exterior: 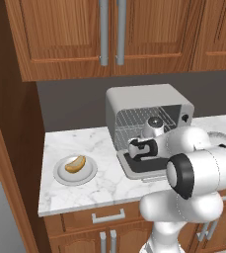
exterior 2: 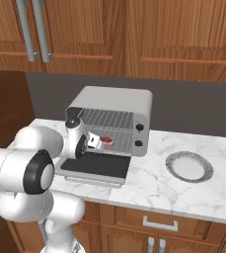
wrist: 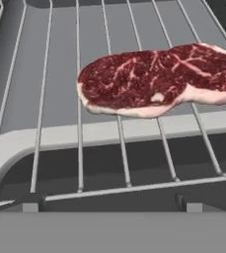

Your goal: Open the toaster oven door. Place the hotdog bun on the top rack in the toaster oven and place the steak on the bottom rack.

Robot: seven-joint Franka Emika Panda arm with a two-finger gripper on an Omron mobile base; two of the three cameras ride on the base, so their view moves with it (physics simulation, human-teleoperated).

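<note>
A: Pincer status?

B: The gripper point(exterior 2: 100, 142) is seen at the mouth of the toaster oven point(exterior 2: 115, 101), just above the lowered toaster oven door point(exterior 2: 97, 166). The jaws are set fully apart; nothing is held between them. In the hand view the two dark fingertips point(wrist: 29, 203) are found at the lower edge, well separated, with the wire rack between them and the load.

A: Arm pose?

B: The arm is folded low in front of the counter point(exterior: 99, 163), with the forearm directed horizontally toward the oven opening and the hand levelled along the rack.

A: Location of the steak?

B: The steak point(wrist: 159, 79) is laid flat on the bottom rack point(wrist: 80, 148), just beyond the fingertips and clear of them. In the right base view it is seen as a red patch point(exterior 2: 107, 141) inside the cavity, with the top rack point(exterior 2: 107, 118) above it.

A: And the bun?

B: The hotdog bun point(exterior: 75, 164) is located on a plate point(exterior: 87, 176) on the counter, well left of the oven. A second plate point(exterior 2: 189, 167) is positioned to the oven's right.
</note>
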